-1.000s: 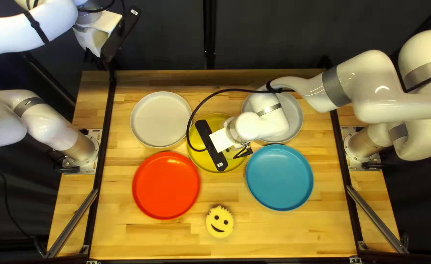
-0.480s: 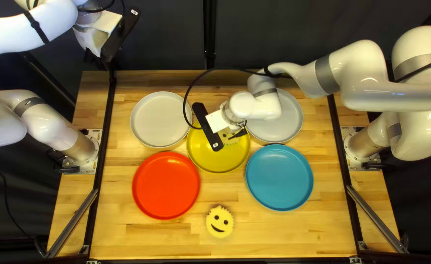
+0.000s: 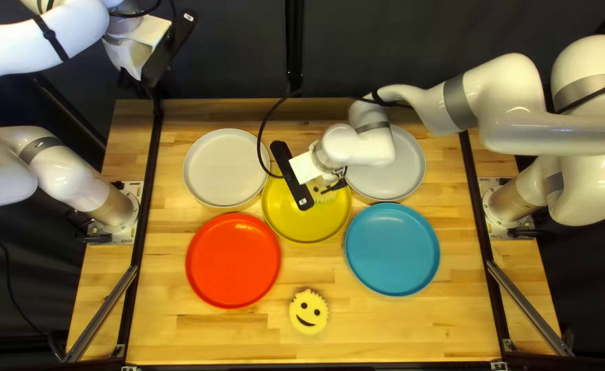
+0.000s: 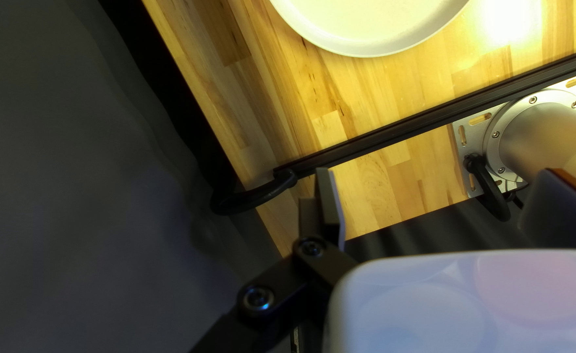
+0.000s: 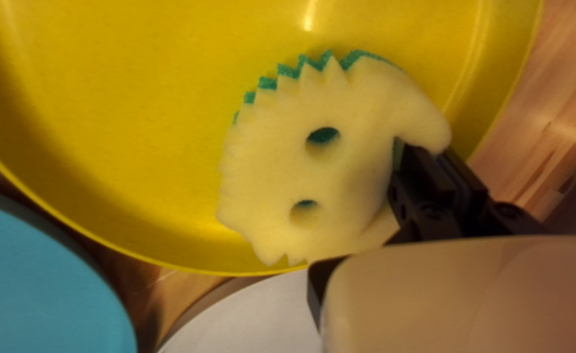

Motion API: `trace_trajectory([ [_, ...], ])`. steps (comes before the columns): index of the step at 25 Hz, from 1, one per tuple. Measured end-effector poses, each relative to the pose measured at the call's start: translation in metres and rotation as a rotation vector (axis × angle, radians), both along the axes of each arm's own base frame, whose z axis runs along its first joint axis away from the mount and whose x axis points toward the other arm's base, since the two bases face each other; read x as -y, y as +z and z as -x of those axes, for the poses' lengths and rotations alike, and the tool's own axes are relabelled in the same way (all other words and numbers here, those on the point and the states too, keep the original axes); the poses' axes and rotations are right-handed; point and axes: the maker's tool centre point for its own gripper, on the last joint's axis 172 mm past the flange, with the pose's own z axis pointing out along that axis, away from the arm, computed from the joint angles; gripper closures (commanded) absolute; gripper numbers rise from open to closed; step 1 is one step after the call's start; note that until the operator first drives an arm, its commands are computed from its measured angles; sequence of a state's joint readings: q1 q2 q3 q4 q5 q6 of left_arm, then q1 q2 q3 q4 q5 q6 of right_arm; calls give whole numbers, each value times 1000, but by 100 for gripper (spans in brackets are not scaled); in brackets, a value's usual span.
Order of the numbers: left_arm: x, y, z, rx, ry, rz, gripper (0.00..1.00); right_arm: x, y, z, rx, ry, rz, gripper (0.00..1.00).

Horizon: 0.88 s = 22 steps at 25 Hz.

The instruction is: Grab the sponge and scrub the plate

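In the top left view, my right gripper is over the far side of the yellow plate, with a pale yellow smiley sponge under it. From the right wrist, my right gripper is seen shut on the sponge at its mouth cut-out, fingers close together. The sponge lies face up, green underside toward the yellow plate; contact is hard to tell. My left gripper hangs beyond the table's far left corner; in its wrist view the left gripper has widely parted fingers holding nothing.
Around the yellow plate are a light grey plate, another grey plate, a red plate and a blue plate. A second smiley sponge lies near the table's front. My right forearm crosses above the right-hand grey plate.
My right gripper and its sponge have moved from the yellow plate's middle toward its far edge, with only a slight shift in the last half second. The left arm has stayed still.
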<state>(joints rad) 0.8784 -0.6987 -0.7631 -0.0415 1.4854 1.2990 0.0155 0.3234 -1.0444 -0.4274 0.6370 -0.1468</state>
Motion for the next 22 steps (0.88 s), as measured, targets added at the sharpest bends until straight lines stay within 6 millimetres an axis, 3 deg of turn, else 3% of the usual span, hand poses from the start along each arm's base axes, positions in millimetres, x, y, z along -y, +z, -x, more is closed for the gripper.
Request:
trace_trajectory([
  [4, 0, 0, 0, 0, 0, 0, 0, -17, -3, -13, 6, 13, -6, 100],
  [7, 0, 0, 0, 0, 0, 0, 0, -16, -7, -24, 6, 17, -22, 100],
  [14, 0, 0, 0, 0, 0, 0, 0, 18, -14, -36, 8, -19, -86, 100],
  [22, 0, 0, 0, 0, 0, 0, 0, 59, -10, -21, 10, -70, -127, 100],
])
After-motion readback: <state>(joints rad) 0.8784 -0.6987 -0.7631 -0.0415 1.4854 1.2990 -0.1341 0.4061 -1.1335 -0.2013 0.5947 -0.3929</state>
